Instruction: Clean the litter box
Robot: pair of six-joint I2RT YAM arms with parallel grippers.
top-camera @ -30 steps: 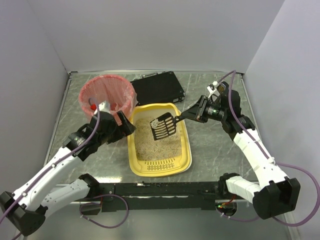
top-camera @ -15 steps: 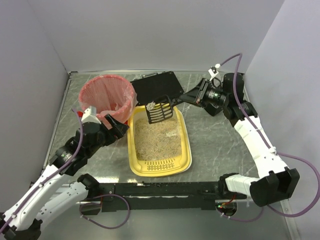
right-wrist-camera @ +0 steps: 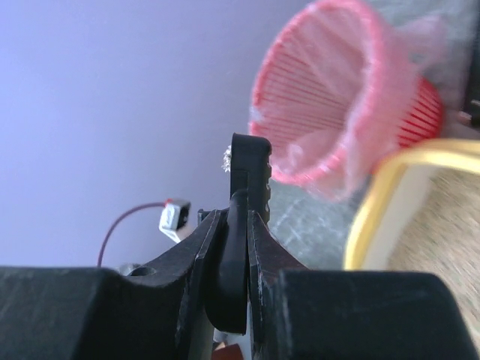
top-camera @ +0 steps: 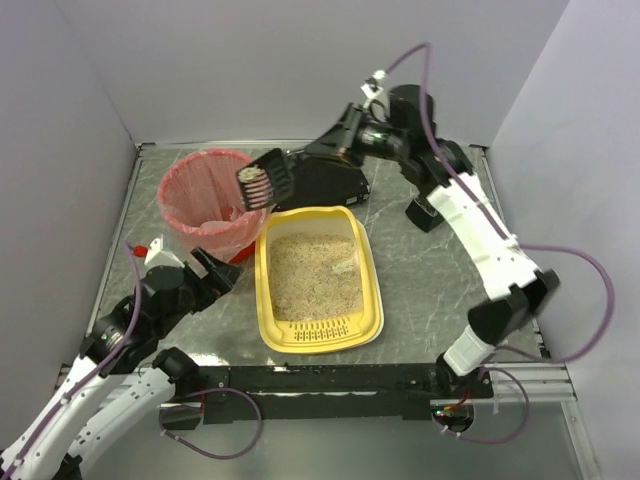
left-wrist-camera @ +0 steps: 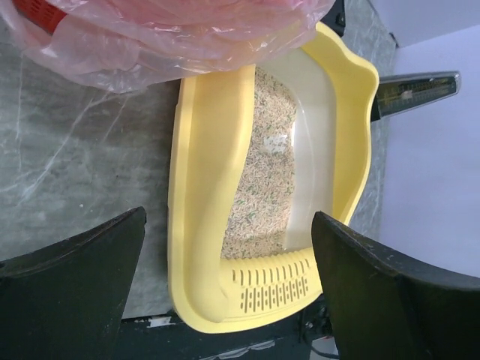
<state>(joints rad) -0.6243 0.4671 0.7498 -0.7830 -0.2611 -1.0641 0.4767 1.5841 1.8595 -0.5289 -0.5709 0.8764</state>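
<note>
Right claw (top-camera: 318, 155): pinching the handle of a black slotted scoop (top-camera: 262, 180), which is carrying pale bits above the pink-lined bin's (top-camera: 190, 225) rim.
Left claw (top-camera: 215, 270): hanging spread wide, gripping nothing, just left of the litter box (top-camera: 318, 335).
Litter box: sitting on the table (top-camera: 430, 270) just beside the bin, holding beige litter.

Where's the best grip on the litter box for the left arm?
The left long rim of the litter box, approached from its left side, likely: the raised lip there runs straight, easy to pinch, and the open left gripper faces it.
</note>
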